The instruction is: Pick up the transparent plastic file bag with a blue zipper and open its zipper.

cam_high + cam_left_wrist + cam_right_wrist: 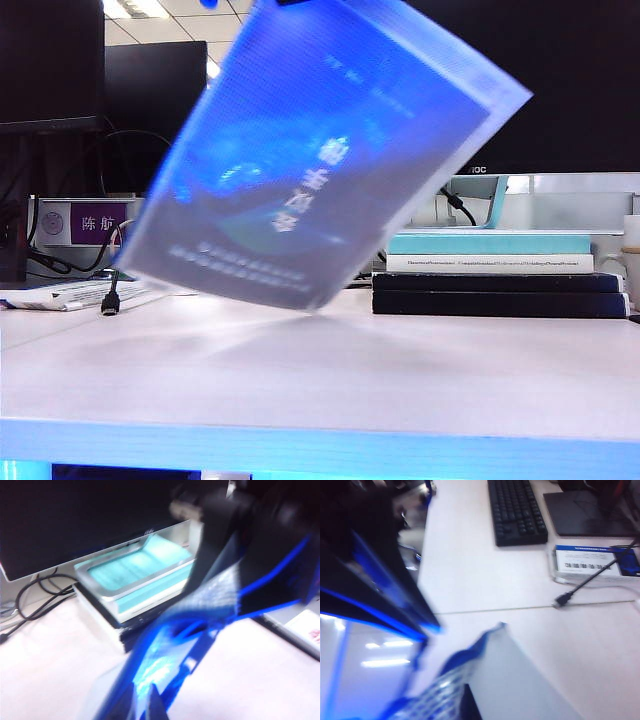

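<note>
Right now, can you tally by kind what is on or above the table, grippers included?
File bag: 1, the transparent plastic file bag, lifted off the table.
Stacked books: 4, the book stack.
Keyboard: 1, the black keyboard.
Grippers: 2, the left gripper and the right gripper, both at the bag.
Total: 8.

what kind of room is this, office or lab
Most likely an office desk: a black keyboard, a dark monitor behind the white table, ceiling panel lights, and stacked books.

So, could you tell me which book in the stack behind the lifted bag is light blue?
The top book: its cover is light turquoise, with a white one just below and two black books underneath.
</note>
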